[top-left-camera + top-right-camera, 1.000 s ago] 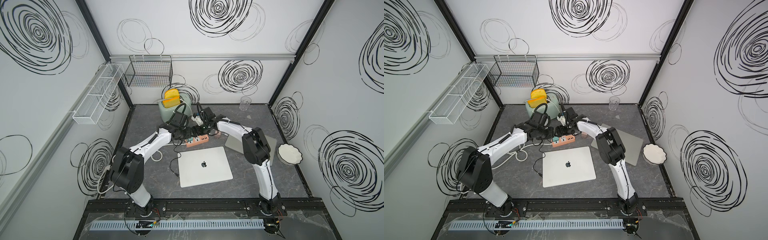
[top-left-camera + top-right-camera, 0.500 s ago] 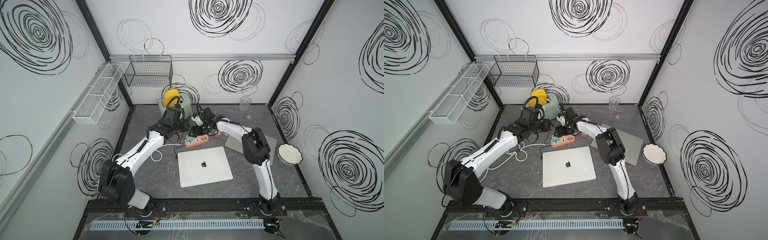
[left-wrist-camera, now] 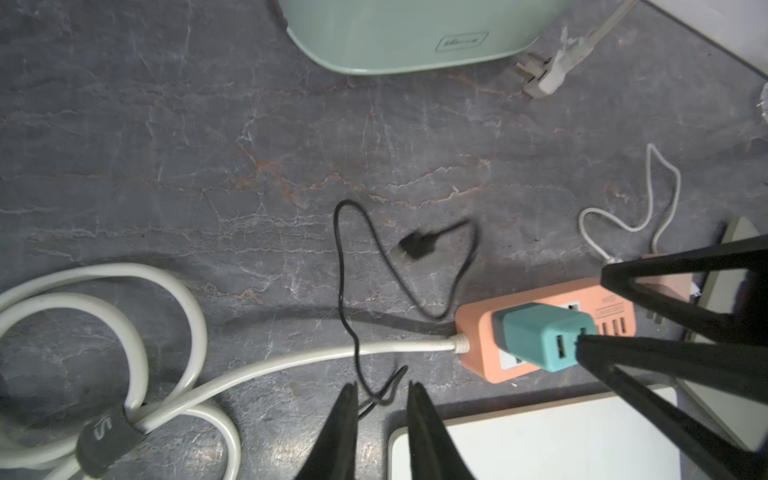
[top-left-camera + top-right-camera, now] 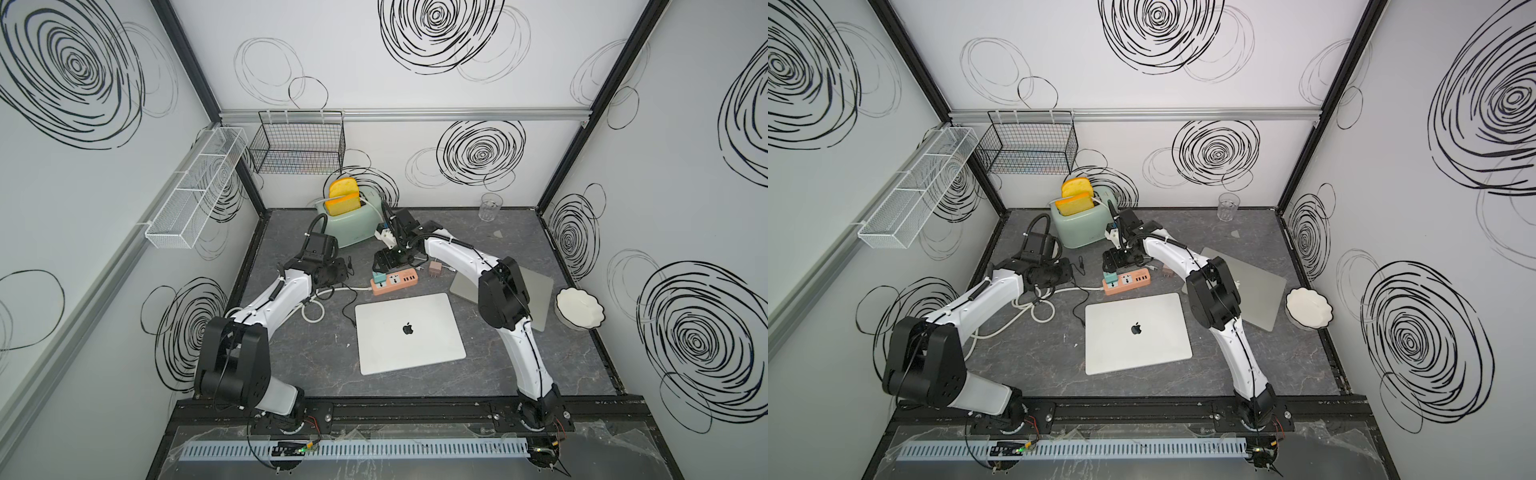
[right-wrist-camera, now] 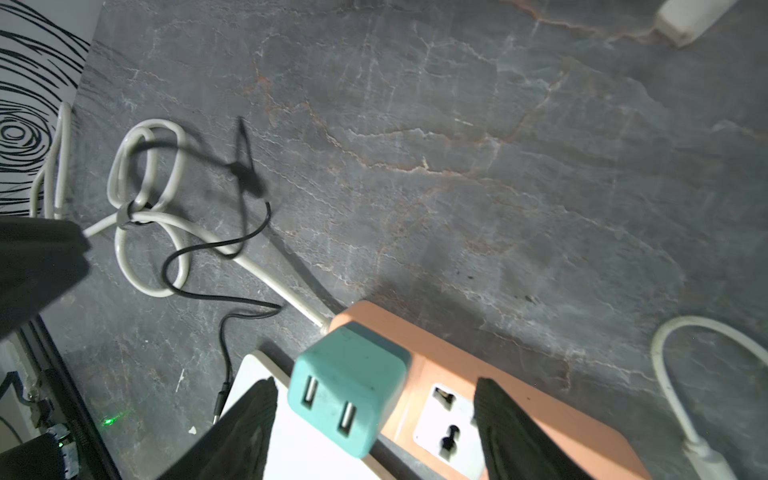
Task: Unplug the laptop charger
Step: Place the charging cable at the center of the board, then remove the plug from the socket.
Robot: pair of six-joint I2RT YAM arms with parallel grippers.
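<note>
step: pre-grasp | teal charger plugged in orange power strip, mid-frame in a top view | right end effector open astride it | left end effector slightly parted | next: likely close, pull straight out

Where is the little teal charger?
In a top view, the teal charger sits plugged into the orange power strip at its cord end, just behind the laptop.

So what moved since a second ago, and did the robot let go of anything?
The left gripper pulled back from the power strip toward the left wall, and its jaws opened a little. The black cable lies loose beneath them. The right gripper, open around the teal charger, stayed put, as did the laptop.
</note>
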